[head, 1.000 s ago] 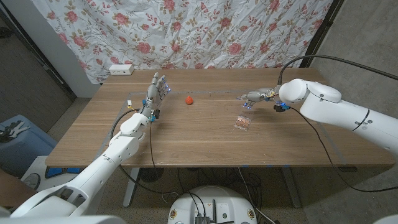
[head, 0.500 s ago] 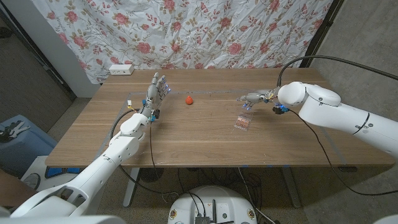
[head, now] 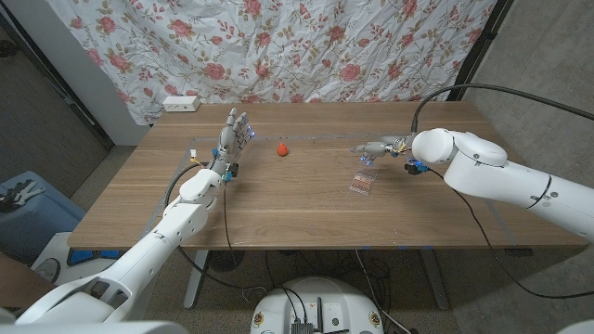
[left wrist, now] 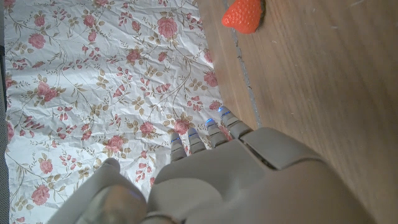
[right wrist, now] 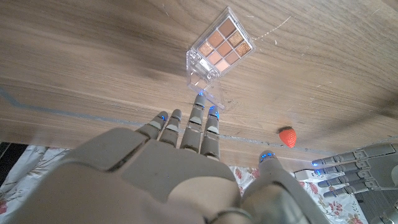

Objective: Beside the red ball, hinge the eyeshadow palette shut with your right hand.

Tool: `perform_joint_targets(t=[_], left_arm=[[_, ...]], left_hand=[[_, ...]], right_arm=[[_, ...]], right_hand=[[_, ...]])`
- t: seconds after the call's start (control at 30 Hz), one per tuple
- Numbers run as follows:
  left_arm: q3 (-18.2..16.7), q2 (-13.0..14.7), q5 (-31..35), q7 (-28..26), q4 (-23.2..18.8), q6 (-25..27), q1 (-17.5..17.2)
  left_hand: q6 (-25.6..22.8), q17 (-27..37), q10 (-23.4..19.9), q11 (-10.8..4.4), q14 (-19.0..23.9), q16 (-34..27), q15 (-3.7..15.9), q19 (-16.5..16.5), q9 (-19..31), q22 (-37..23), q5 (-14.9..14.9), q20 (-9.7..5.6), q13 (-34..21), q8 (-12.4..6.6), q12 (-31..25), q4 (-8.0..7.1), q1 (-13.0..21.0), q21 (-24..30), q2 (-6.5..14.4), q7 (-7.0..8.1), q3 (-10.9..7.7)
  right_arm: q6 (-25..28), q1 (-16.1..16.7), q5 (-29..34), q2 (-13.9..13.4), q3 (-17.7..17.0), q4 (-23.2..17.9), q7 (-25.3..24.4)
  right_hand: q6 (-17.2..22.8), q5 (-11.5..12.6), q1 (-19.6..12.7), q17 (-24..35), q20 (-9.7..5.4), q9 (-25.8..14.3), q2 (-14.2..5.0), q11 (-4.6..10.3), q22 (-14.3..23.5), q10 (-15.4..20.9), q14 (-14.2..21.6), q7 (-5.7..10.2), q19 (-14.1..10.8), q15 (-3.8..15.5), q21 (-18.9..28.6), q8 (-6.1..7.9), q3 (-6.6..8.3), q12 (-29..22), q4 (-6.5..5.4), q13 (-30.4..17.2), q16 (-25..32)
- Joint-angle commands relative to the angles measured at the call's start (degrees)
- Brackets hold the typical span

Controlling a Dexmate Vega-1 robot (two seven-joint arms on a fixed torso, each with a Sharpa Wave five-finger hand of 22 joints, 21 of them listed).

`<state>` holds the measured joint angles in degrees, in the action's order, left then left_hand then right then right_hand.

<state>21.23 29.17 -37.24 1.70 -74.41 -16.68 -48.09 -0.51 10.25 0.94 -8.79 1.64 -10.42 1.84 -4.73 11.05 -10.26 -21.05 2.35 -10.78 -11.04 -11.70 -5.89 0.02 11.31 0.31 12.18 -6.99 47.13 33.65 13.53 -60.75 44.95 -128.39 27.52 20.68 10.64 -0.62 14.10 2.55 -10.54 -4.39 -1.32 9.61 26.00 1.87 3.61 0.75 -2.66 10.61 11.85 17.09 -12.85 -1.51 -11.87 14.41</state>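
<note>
The eyeshadow palette (head: 362,185) lies open on the wooden table (head: 278,209), right of the middle; its tan and brown pans (right wrist: 221,46) face up with the clear lid hinged out beside them. The red ball (head: 283,147), shaped like a strawberry, sits farther back and to the left, well apart from the palette. My right hand (head: 375,147) hovers just behind the palette, fingers (right wrist: 198,121) spread toward it, holding nothing. My left hand (head: 234,132) is held level left of the red ball (left wrist: 244,14), fingers apart and empty.
A floral cloth (head: 325,46) hangs behind the table. A white power strip (head: 181,103) lies at the back left corner. A black cable (head: 483,90) loops over my right arm. A blue bin (head: 23,218) stands on the floor to the left.
My right arm has drifted slightly left and nearer to the palette. The left hand, ball and palette have not moved.
</note>
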Motion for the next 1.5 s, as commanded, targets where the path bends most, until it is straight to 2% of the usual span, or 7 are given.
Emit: perform_joint_targets(t=[0.03, 0.63, 0.9, 1.5], left_arm=[[0.0, -0.01, 0.02, 0.05, 0.08, 0.0, 0.03], [0.0, -0.01, 0.01, 0.06, 0.09, -0.01, 0.02], [-0.02, -0.03, 0.05, -0.08, 0.04, 0.0, 0.0], [-0.02, -0.02, 0.04, -0.09, 0.0, 0.02, -0.02]], left_hand=[[0.14, 0.3, -0.07, -0.41, 0.28, -0.37, 1.35, -0.42, 0.24, -0.22, -0.4, 0.07, -0.24, -0.29, -0.31, 0.1, 0.26, 0.25, 0.55, 0.4, -0.5], [0.12, 0.3, -0.01, -0.51, 0.22, -0.34, 1.31, -0.46, 0.24, -0.22, -0.4, 0.04, -0.24, -0.3, -0.28, 0.1, 0.27, 0.26, 0.55, 0.4, -0.51], [0.15, 0.3, -0.08, -0.31, 0.23, -0.35, 1.36, -0.43, 0.24, -0.22, -0.4, 0.05, -0.24, -0.28, -0.31, 0.11, 0.27, 0.25, 0.55, 0.4, -0.51], [0.13, 0.3, -0.1, -0.37, 0.26, -0.36, 1.33, -0.4, 0.24, -0.22, -0.4, 0.14, -0.24, -0.29, -0.32, 0.11, 0.27, 0.24, 0.55, 0.4, -0.51]], right_arm=[[1.65, 1.21, 2.43, -0.21, 0.89, -2.68, -1.57], [5.25, 2.69, 8.46, -0.28, 3.71, -6.73, -1.71], [6.57, 4.67, 10.15, -0.36, 3.7, -8.41, -2.9], [7.4, 7.46, 14.52, 0.45, 4.88, -9.64, -4.45]], right_hand=[[0.44, 0.29, -0.22, -0.07, 0.07, -0.07, -0.77, -0.03, 0.12, 0.39, 0.06, -0.05, 0.12, 0.04, 0.2, 0.0, 0.23, 0.12, -0.41, -0.09, 0.28], [-0.59, 0.3, -0.34, -0.24, -0.14, -0.06, -0.83, 0.02, 0.1, -0.93, -0.19, 0.12, 0.0, 0.01, 0.26, -0.57, 0.12, 0.86, -0.46, -0.15, 0.16], [-1.6, 0.3, -0.37, -0.3, -0.1, -0.05, -0.85, 0.32, 0.1, -2.08, -0.45, 0.06, -0.08, 0.11, 0.28, -0.94, 0.05, 1.33, -0.51, -0.16, 0.06], [-1.8, 0.29, -0.43, -0.36, 0.02, -0.04, -0.84, 0.51, 0.09, -2.54, -0.47, 0.15, -0.3, 0.18, 0.34, -0.91, -0.05, 1.45, -0.52, -0.17, 0.07]])
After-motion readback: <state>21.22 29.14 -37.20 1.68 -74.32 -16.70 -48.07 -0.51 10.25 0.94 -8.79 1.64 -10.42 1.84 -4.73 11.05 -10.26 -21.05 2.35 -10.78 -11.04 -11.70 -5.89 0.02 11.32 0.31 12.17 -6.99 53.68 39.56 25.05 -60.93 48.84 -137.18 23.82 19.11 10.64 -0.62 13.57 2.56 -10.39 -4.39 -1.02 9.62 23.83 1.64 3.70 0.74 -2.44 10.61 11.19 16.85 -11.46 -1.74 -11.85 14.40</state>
